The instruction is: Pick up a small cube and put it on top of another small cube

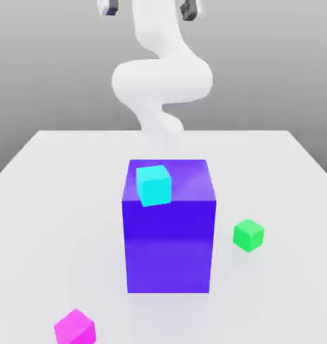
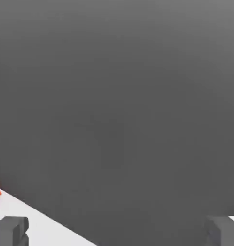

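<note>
Overhead, the pincer (image 2: pixel 117 230) is hanging released, its two grey fingers (image 2: pixel 10 230) standing wide apart with nothing between them, high above the white counter (image 1: pixel 52 175). Well below and clear of it, the small magenta cube (image 1: pixel 75 328) is sitting on the counter near its front edge, while the bright green cube (image 1: pixel 248 235) is resting beside the large blue block (image 1: pixel 169 248), which is carrying a cyan cube (image 1: pixel 154 185) on top.

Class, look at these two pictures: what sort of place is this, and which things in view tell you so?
Most likely a simulated tabletop test scene, not a real room. A plain white table stands against a featureless grey backdrop, a smooth white robot arm rises behind it, and the blocks, such as the large blue block, are flat-coloured and textureless.
</note>
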Robot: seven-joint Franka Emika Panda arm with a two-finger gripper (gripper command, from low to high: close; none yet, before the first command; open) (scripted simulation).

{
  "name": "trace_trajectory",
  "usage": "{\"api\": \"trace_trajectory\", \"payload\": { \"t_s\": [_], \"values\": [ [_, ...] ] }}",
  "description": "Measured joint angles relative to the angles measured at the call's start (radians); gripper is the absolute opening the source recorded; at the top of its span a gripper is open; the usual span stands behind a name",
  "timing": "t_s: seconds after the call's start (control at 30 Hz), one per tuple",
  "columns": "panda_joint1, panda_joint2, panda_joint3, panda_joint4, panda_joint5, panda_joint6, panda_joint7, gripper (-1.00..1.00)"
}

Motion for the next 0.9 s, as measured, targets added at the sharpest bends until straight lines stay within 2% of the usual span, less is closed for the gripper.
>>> {"api": "trace_trajectory", "payload": {
  "t_s": [0.5,0.9],
  "values": [
    [0.186,0.275,-0.243,0.001,0.202,0.030,-0.673,0.00],
    [0.212,0.515,-0.313,0.006,0.393,0.039,-1.231,0.00]
  ]
}}
